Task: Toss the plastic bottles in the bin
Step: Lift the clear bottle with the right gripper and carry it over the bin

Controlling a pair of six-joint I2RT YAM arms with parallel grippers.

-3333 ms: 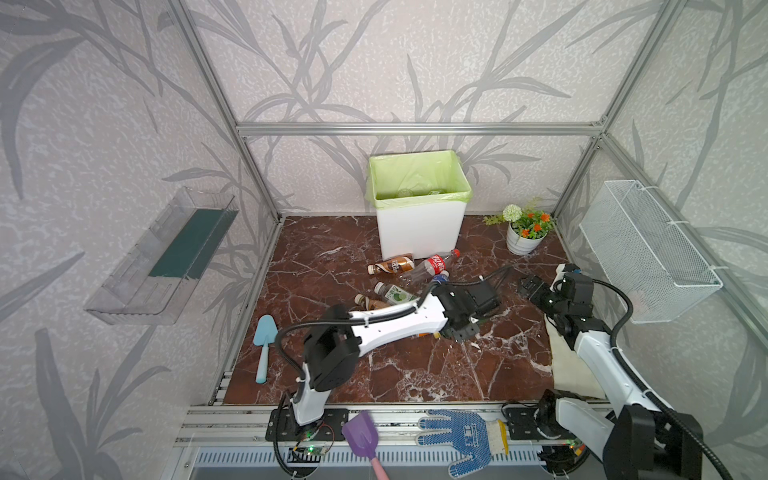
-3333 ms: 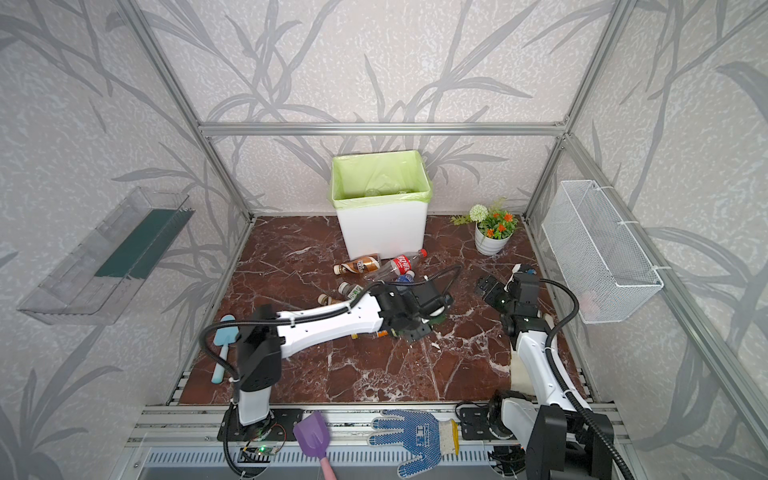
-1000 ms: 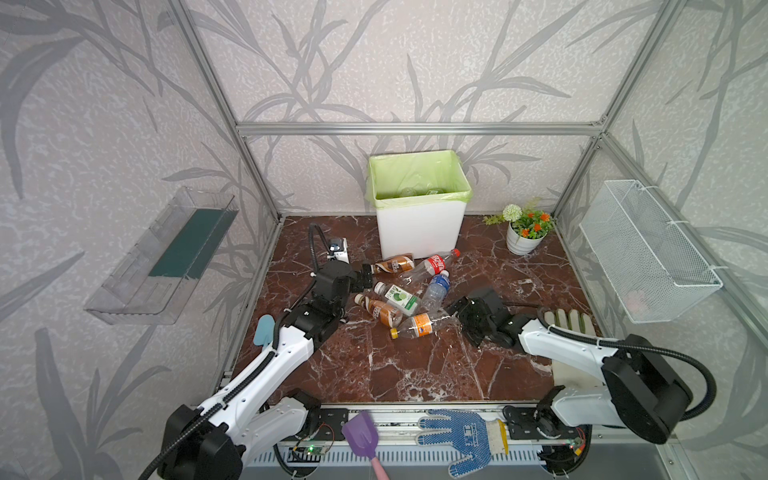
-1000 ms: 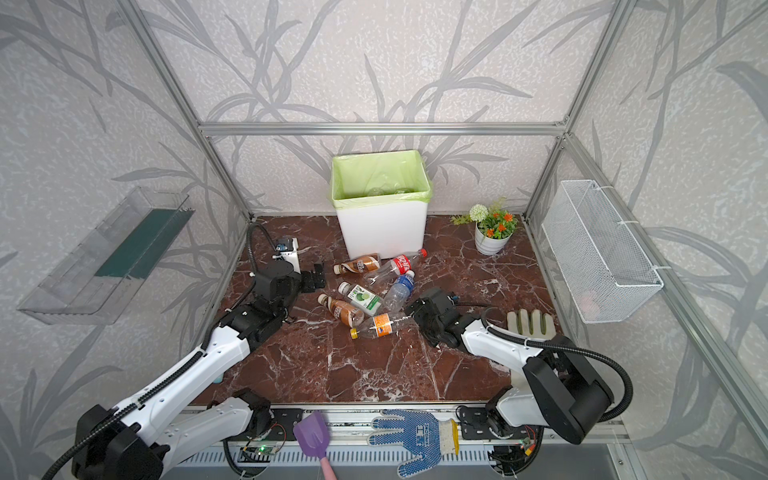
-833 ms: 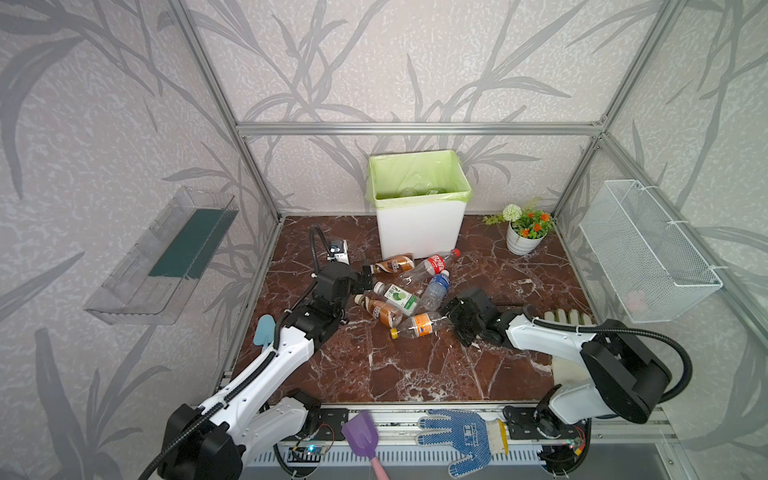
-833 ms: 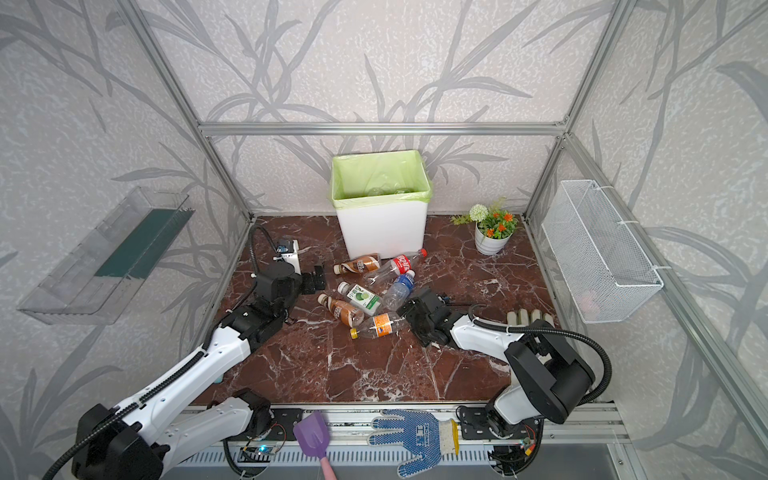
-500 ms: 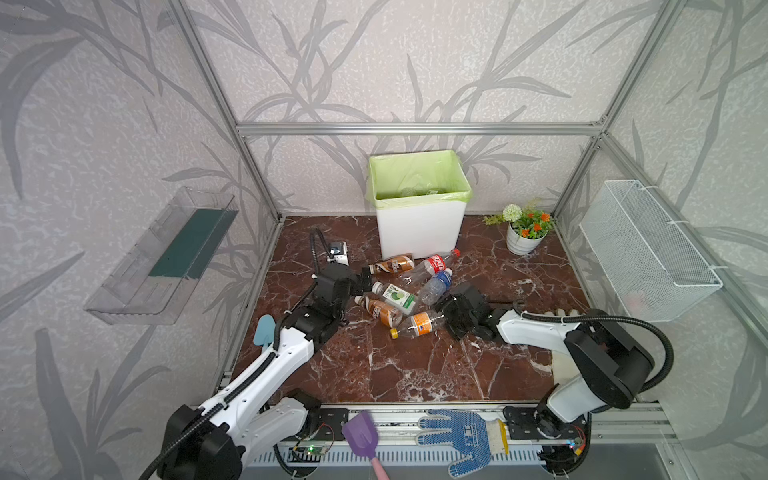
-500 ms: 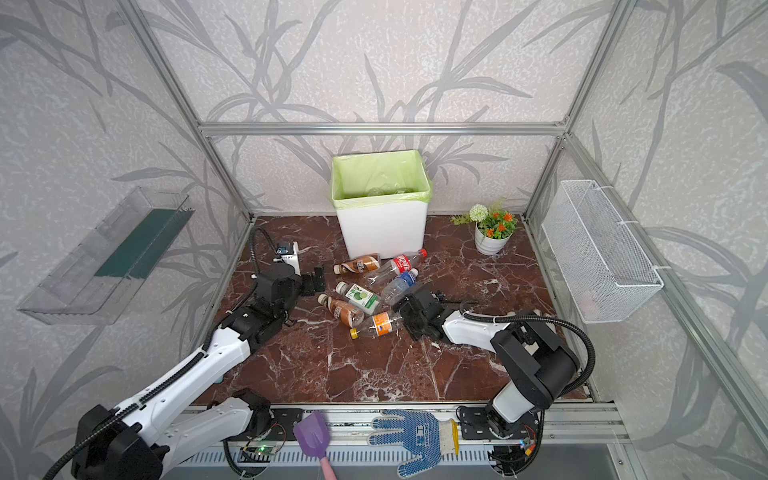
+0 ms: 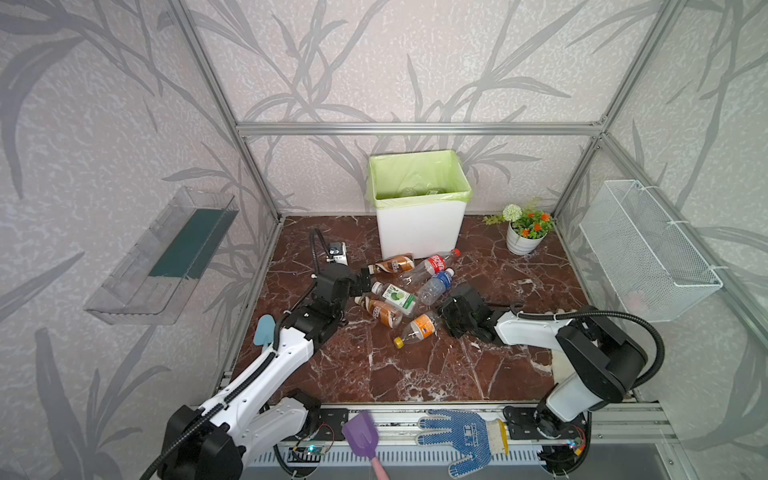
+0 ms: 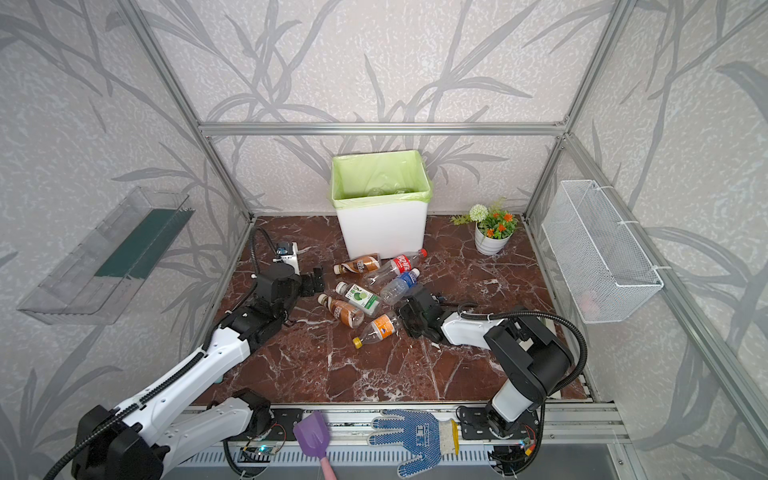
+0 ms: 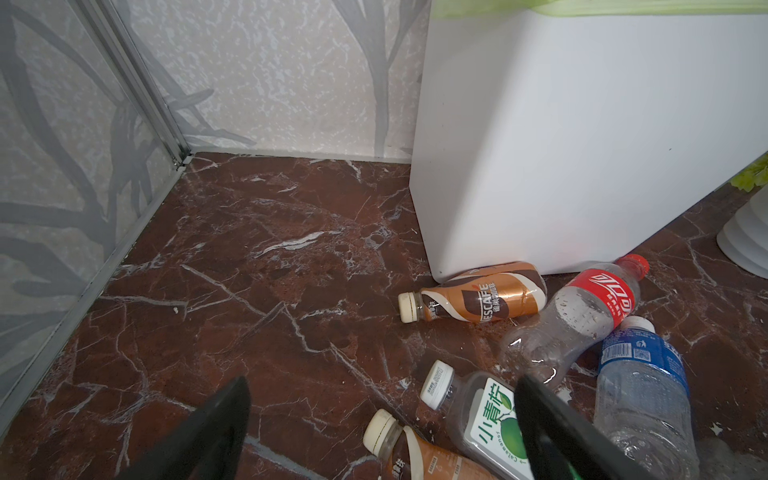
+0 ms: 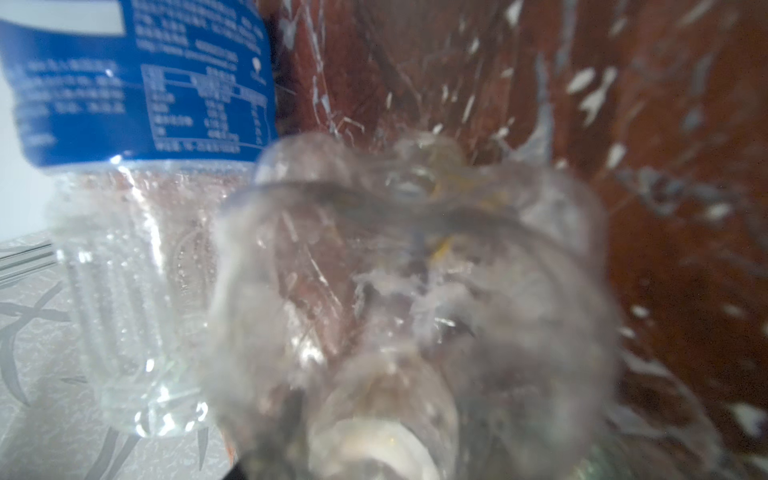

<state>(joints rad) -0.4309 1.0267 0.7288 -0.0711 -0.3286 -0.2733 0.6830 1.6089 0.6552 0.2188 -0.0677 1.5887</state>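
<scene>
Plastic bottles (image 9: 399,297) lie clustered on the floor (image 9: 374,365) before the bin (image 9: 419,228). Left of them, the left pincer (image 9: 363,283) is spread wide, empty. On the right, the right pincer (image 9: 445,313) meets the orange-labelled bottle (image 9: 420,325) at its base; whether it grips, I cannot tell.

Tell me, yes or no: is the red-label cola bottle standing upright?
No: in the left wrist view the cola bottle lies on its side on the floor beside the bin.

There are six plastic bottles (image 9: 395,297) on the floor (image 9: 395,374), one bin (image 9: 419,228), one flower pot (image 9: 521,244), one wire basket (image 9: 644,253).
</scene>
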